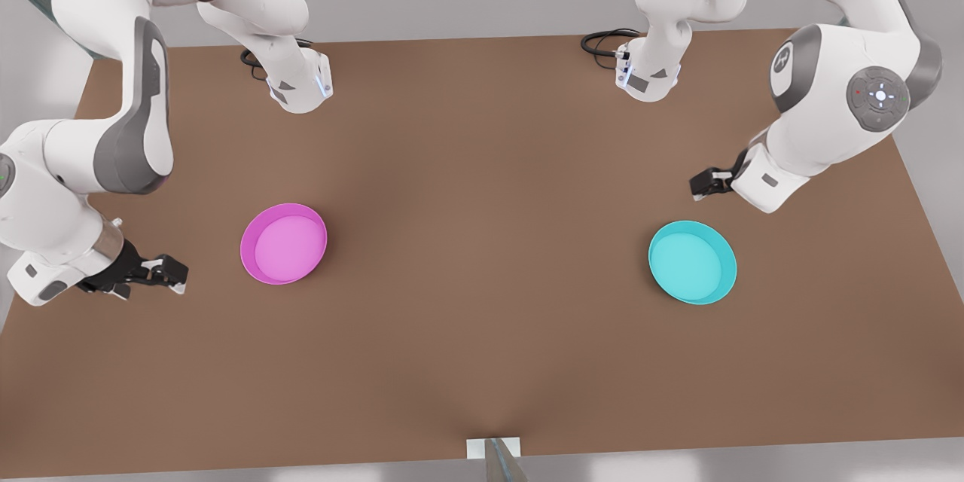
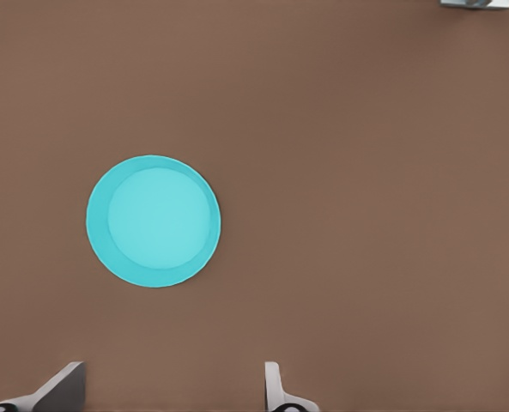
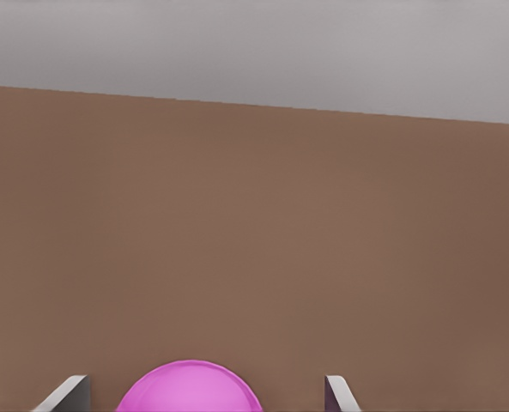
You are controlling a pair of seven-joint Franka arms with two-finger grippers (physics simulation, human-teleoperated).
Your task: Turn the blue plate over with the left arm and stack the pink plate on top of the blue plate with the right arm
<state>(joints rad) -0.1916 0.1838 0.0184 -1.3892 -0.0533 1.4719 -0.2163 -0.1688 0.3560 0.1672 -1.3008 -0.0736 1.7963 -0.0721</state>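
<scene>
The left gripper [image 1: 702,184] is being held with jaws wide, empty, at 12 o'clock of the blue plate [image 1: 692,262], rim up on the table [image 1: 482,361]. The right gripper [image 1: 169,271] is being held with jaws wide, empty, at 9 o'clock of the pink plate [image 1: 284,243].
</scene>
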